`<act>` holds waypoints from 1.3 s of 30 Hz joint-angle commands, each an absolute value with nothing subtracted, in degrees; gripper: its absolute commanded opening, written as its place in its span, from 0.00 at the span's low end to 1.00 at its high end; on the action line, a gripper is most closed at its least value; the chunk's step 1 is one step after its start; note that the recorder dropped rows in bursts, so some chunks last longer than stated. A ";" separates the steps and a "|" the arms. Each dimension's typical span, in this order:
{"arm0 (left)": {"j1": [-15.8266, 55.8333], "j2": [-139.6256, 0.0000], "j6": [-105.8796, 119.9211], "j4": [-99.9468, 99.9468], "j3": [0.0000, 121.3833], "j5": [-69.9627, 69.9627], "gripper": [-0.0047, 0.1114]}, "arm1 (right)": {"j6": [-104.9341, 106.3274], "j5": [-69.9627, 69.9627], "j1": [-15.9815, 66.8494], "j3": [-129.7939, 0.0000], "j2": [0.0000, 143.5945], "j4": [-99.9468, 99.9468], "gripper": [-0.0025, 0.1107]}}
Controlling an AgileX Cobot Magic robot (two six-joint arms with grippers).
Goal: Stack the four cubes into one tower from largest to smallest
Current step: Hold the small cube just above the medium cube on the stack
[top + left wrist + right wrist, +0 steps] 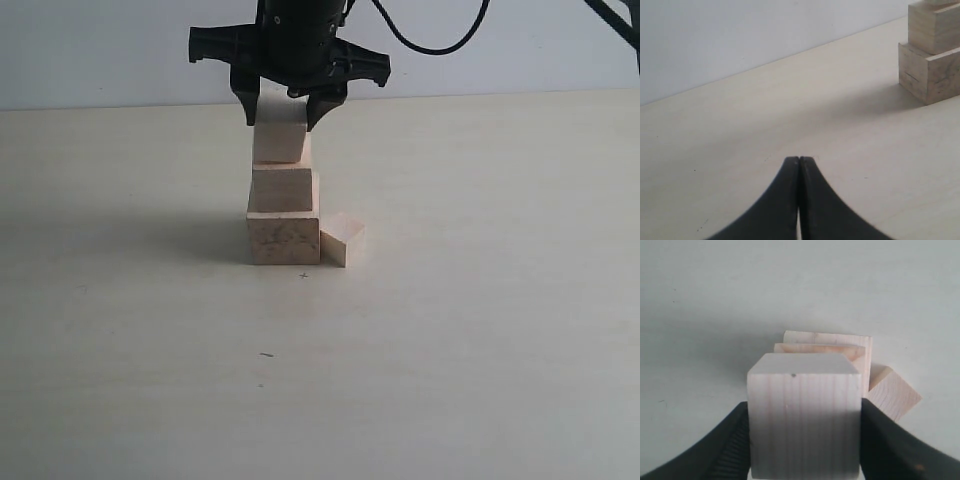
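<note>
Left wrist view: black left gripper (799, 162), fingers pressed flat together with nothing between them, low over the pale cream table (740, 130). It is well apart from the tower and looks idle.

Tower (283, 200): stands in the far half of the table, roughly midway between the left and right edges.
- Base: largest pale wooden cube (284, 240), plain, grain visible.
- On it: second pale wooden cube (282, 188), seated flat but not quite centred.
- Above: third pale wooden cube (279, 135), pinched by the black right gripper (283, 118) across two opposite side faces. The jaws are spread wide around it and bite its upper part. Its underside sits at or just above the second cube's top; contact cannot be told.

Right of the base: smallest pale wooden cube (340, 242) lies on the table just beside the largest, turned at an angle. Whether they touch cannot be told.

Handling, judged:
- The blocks are probably light, rigid and hard, with no give under the pads.
- Their smooth sawn faces may slip if the grip is off-square.
- Best hold is on flat opposite faces, high up, which leaves the bottom free to seat.
- The smallest needs the wrist turned to match its angle.
- Finger room on its base side is tight, so a nudge could shift the tower.
</note>
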State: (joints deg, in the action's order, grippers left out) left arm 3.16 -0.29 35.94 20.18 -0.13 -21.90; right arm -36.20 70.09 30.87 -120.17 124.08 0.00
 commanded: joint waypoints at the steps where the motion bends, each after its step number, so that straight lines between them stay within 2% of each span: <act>1: 3.49 0.00 35.82 20.22 0.00 -21.13 0.04 | -36.11 69.96 30.70 -120.58 123.89 -0.95 0.29; 39: 3.49 0.00 35.95 20.22 0.00 -21.13 0.04 | -35.86 69.96 30.70 -120.58 123.43 -1.33 0.29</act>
